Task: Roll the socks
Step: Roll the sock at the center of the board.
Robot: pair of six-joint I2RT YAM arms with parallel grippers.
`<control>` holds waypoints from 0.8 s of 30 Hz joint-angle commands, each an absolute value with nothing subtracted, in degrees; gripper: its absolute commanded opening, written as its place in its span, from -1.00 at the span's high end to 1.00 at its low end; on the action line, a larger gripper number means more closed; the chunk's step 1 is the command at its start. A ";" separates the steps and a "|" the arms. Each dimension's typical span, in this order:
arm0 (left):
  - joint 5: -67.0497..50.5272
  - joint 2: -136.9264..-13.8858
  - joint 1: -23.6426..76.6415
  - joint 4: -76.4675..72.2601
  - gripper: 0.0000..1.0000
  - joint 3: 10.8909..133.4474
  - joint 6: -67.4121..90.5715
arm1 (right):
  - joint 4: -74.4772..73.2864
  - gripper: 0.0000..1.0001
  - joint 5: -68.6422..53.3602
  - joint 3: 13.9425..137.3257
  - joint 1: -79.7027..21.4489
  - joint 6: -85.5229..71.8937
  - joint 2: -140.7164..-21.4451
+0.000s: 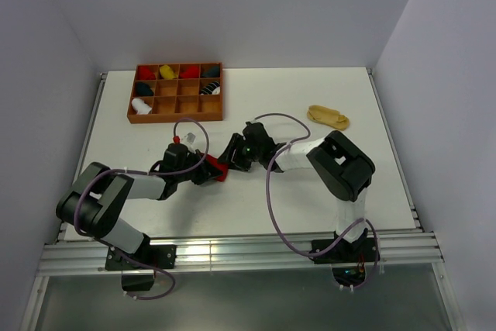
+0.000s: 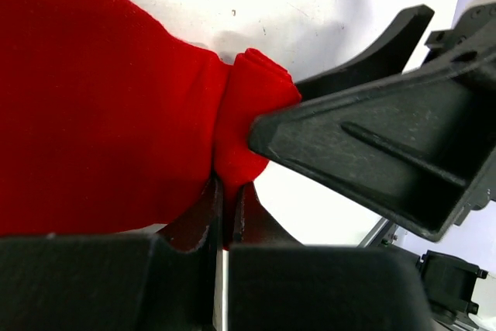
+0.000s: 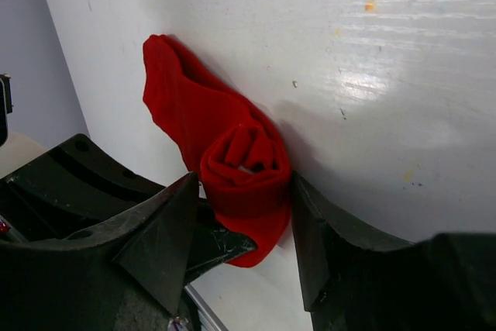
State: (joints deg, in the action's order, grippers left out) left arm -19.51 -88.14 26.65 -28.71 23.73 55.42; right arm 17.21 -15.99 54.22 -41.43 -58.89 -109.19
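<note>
A red sock lies on the white table between both arms, one end coiled into a roll and the rest spread flat. My left gripper is shut on a pinch of the red fabric beside the roll. My right gripper comes in from the right, and its two fingers press on opposite sides of the roll. In the top view the two grippers meet at the sock, left gripper and right gripper. A tan-yellow sock lies unrolled at the back right.
A brown wooden compartment tray stands at the back left with several rolled socks in its cells. The right gripper's black finger fills the right side of the left wrist view. Metal rails run along the table's near edge.
</note>
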 commanded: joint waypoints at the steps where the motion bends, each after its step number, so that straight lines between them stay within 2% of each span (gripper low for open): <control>1: -19.51 -90.35 26.81 -22.32 0.99 22.94 54.84 | 18.63 -0.14 -16.26 56.60 -41.92 -58.36 -111.00; 4: -19.60 -90.96 26.81 -22.32 0.99 23.03 54.67 | 18.02 0.05 -15.56 56.69 -42.01 -58.01 -111.71; 7: -20.21 -92.11 26.81 -22.32 0.99 23.90 53.70 | 16.97 0.54 -15.03 56.69 -42.01 -57.39 -112.06; 8: -20.21 -92.72 26.81 -22.32 0.99 24.60 52.83 | 16.53 0.86 -14.86 56.69 -42.01 -56.96 -111.97; 9: -19.95 -92.99 26.81 -21.98 0.93 25.13 52.13 | 15.57 1.00 -14.51 56.86 -41.92 -56.52 -111.71; 10: -19.52 -92.90 26.81 -21.62 0.85 25.66 51.51 | 14.95 1.00 -14.33 56.95 -41.84 -55.90 -111.45; 11: -18.38 -92.29 26.81 -21.45 0.66 26.45 50.98 | 14.07 1.00 -13.20 57.13 -41.84 -54.77 -111.18; 13: -17.06 -90.80 26.81 -20.14 0.43 27.33 49.05 | 11.35 1.00 -11.96 57.57 -41.75 -53.62 -110.04; 14: -16.01 -88.79 26.81 -19.34 0.22 28.29 47.74 | 10.47 1.00 -10.04 57.66 -41.66 -52.83 -109.60; 16: -13.37 -86.23 26.98 -16.63 0.06 29.87 45.89 | 6.69 1.00 -8.10 58.44 -41.40 -51.78 -108.37; 20: -5.64 -79.21 29.26 -11.26 -0.04 32.17 40.53 | -0.86 1.00 -3.70 60.90 -41.31 -50.71 -107.23; 24: 3.58 -74.98 37.15 -10.29 -0.03 32.69 35.96 | -7.72 1.00 -0.71 62.49 -41.31 -50.89 -106.00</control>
